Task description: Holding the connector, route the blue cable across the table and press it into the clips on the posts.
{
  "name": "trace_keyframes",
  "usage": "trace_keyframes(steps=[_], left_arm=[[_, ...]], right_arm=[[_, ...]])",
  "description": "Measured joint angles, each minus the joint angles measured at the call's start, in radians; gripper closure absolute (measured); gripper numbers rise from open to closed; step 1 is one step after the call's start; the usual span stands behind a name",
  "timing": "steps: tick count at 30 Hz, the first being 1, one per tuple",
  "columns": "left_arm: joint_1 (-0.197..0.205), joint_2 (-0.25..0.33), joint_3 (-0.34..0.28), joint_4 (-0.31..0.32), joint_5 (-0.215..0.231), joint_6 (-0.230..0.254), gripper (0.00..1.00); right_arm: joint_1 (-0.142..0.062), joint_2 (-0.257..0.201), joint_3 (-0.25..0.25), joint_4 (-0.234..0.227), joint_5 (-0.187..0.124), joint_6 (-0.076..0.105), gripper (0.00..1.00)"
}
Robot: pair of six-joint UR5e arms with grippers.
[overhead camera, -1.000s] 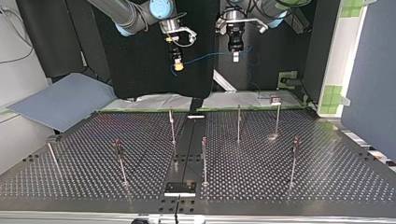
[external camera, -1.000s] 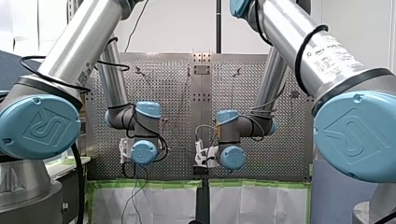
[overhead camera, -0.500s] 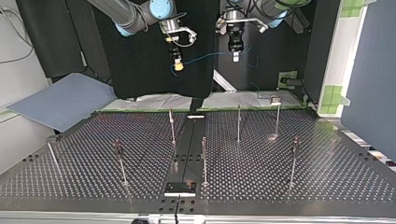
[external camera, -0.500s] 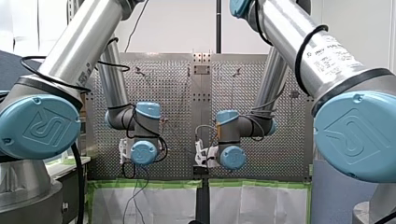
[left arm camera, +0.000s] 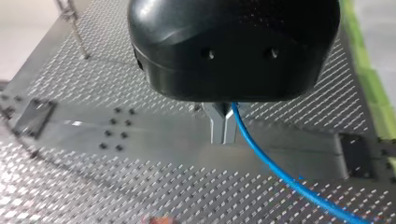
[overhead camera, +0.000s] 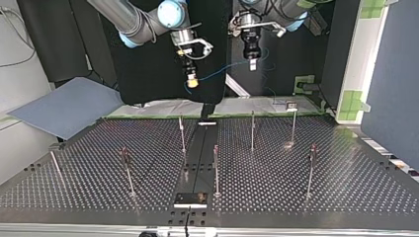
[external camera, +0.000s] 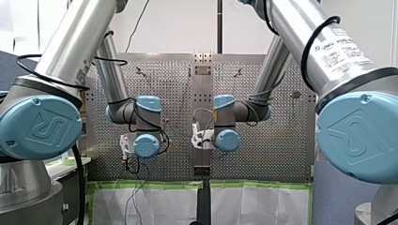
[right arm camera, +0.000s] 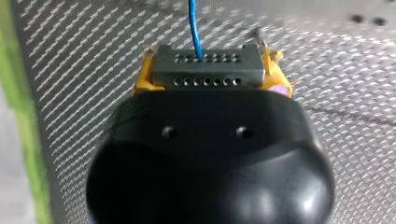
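Logo-embossed joint cap (external camera: 40,127); unreadable arm label (external camera: 339,47); blue cable (left arm camera: 280,175) at left fingers (left arm camera: 217,128)

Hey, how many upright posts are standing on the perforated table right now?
7 posts, top view: back row, one left of centre, two right of it; front row, far left, left, centre, right. Others may be hidden.

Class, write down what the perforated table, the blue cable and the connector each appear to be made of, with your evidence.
The table looks like bare metal: grey sheen, glare between the holes. The blue cable seems plastic-sheathed wire: smooth, evenly coloured, bending in a soft curve. The connector is matte grey with rows of small holes; metal or plastic, I cannot tell.
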Motion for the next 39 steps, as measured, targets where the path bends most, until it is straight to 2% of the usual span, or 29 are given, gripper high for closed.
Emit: trace_keyframes(steps=[3, 13, 17, 21, 26, 32, 35, 39], left_arm=[[0.007, 0.029, 0.018, -0.029, -0.026, 0.001, 1.00], [0.024, 0.122, 0.076, -0.121, -0.117, 0.009, 1.00], [0.032, 0.161, 0.097, -0.160, -0.156, -0.002, 1.00], [0.041, 0.205, 0.110, -0.205, -0.201, -0.031, 1.00], [0.048, 0.247, 0.115, -0.247, -0.243, -0.069, 1.00], [0.053, 0.297, 0.119, -0.297, -0.285, -0.111, 1.00], [0.054, 0.322, 0.124, -0.321, -0.279, -0.115, 1.00], [0.058, 0.358, 0.140, -0.357, -0.248, -0.110, 1.00]], right_arm=[[0.001, -0.025, -0.025, 0.025, -0.024, 0.007, 1.00], [0.015, -0.101, -0.101, 0.102, -0.101, 0.011, 1.00], [0.025, -0.141, -0.141, 0.141, -0.141, 0.024, 1.00], [0.032, -0.164, -0.182, 0.182, -0.167, 0.039, 1.00], [0.036, -0.168, -0.224, 0.225, -0.181, 0.056, 1.00], [0.043, -0.148, -0.255, 0.274, -0.190, 0.060, 1.00], [0.050, -0.133, -0.268, 0.298, -0.191, 0.060, 1.00], [0.067, -0.123, -0.290, 0.335, -0.198, 0.061, 1.00]])
